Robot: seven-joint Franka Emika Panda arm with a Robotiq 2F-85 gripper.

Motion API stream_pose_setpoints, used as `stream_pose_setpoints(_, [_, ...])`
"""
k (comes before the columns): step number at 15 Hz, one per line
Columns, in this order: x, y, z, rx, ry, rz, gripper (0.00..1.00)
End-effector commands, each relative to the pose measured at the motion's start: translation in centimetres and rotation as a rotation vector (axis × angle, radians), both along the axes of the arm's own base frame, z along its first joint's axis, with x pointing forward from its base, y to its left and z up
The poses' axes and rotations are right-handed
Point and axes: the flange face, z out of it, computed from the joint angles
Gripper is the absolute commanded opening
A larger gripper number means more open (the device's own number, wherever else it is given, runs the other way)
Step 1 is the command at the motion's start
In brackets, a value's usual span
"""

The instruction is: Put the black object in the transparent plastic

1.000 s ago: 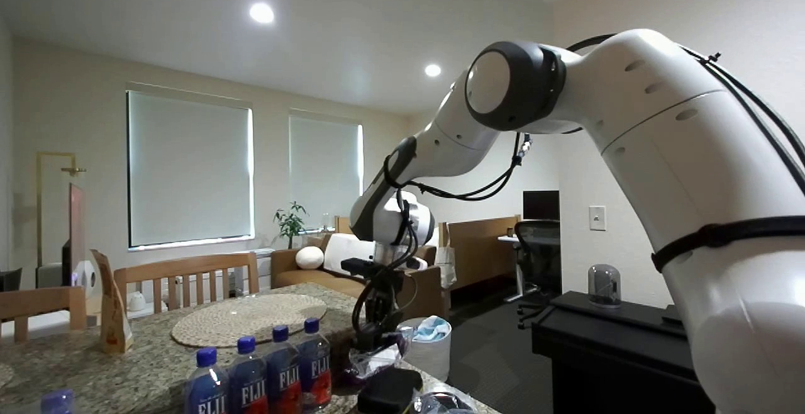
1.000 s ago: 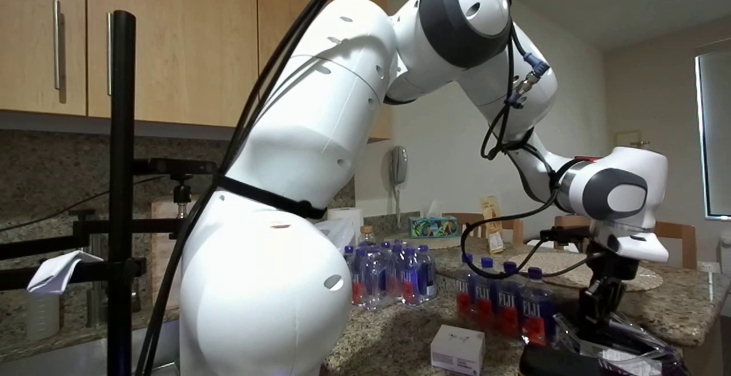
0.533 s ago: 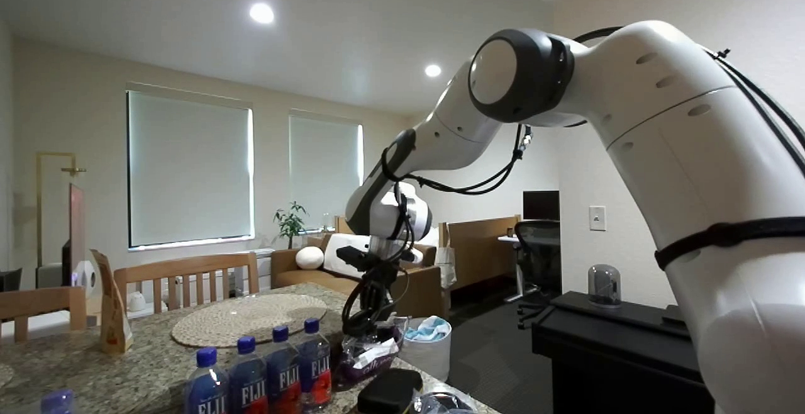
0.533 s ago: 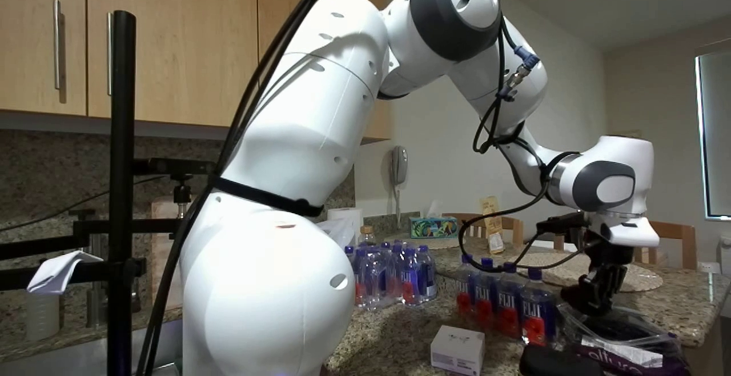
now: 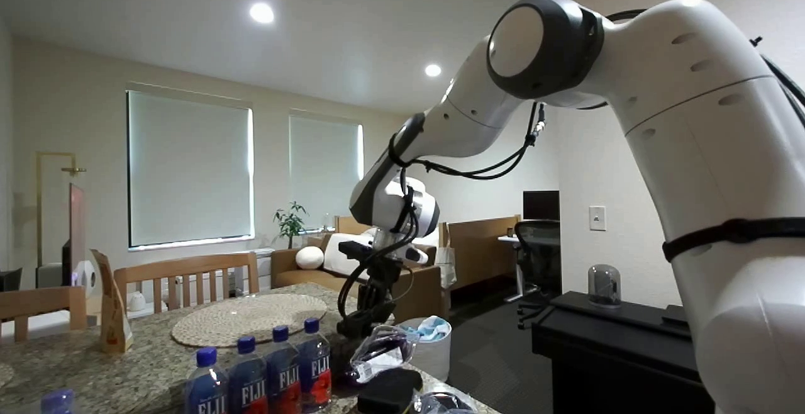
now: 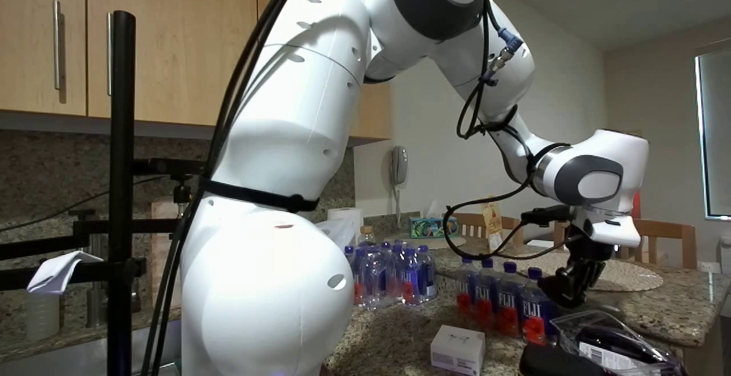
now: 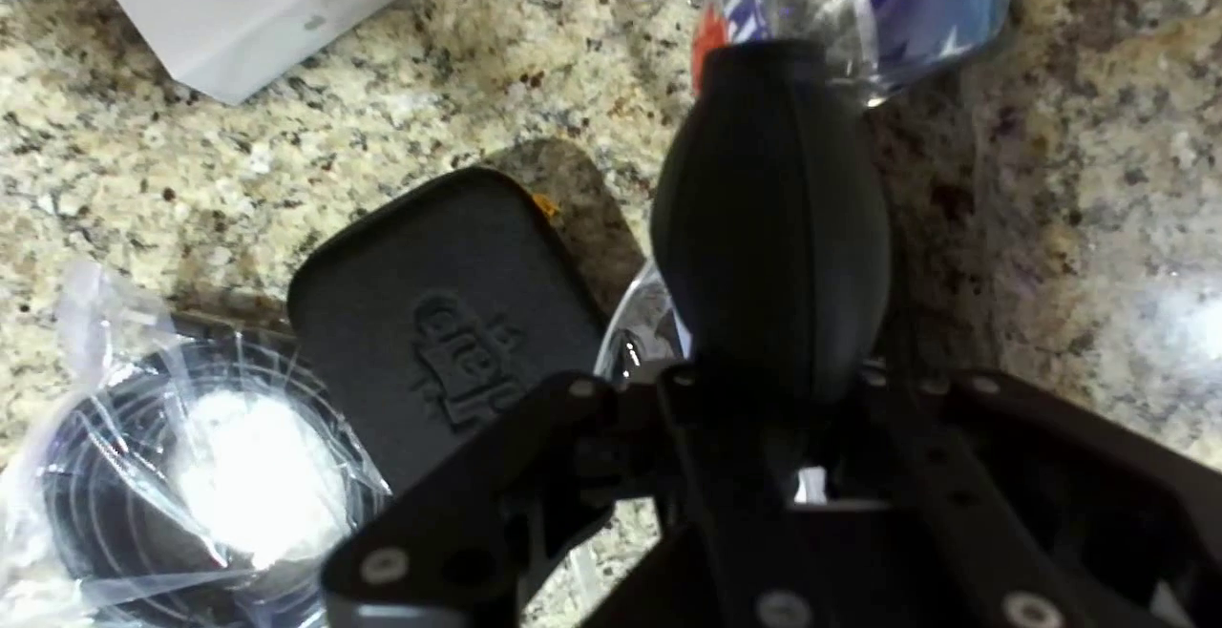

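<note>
My gripper [image 7: 773, 385] is shut on a black rounded object [image 7: 773, 218], a smooth bulb with a narrow flat end, which sticks out from the fingers in the wrist view. In an exterior view the black object [image 6: 557, 290] points sideways and down from the gripper [image 6: 577, 290], above the counter near the bottles. The transparent plastic [image 6: 619, 339] lies on the counter below and beside it, with a dark purple package and a white label in it; it also shows in an exterior view [image 5: 380, 351]. In the wrist view the black object and fingers hide most of the transparent plastic [image 7: 642, 327].
A black case [image 7: 449, 323] with an embossed logo lies beside the transparent plastic. Another plastic bag [image 7: 210, 475] holds a round black thing. A row of water bottles [image 6: 508, 302] stands close to the gripper. A white box [image 6: 457, 348] is on the counter.
My gripper has moved up and back from the transparent plastic with the black object in it, and the object has tilted sideways. The plastic, pressed down before, now stands up more.
</note>
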Motion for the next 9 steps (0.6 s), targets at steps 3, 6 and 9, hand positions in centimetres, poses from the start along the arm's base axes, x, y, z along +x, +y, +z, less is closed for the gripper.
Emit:
stream_pose_setpoints(3, [-3.3, -1.1, -1.3, 0.140, 0.037, 0.022, 0.09])
stream_pose_setpoints(6, [-4.0, -2.6, -2.8, 0.188, 0.065, 0.009, 0.09])
stream_pose_setpoints(9, [-3.6, -4.9, -3.7, 0.162, 0.043, -0.026, 0.09])
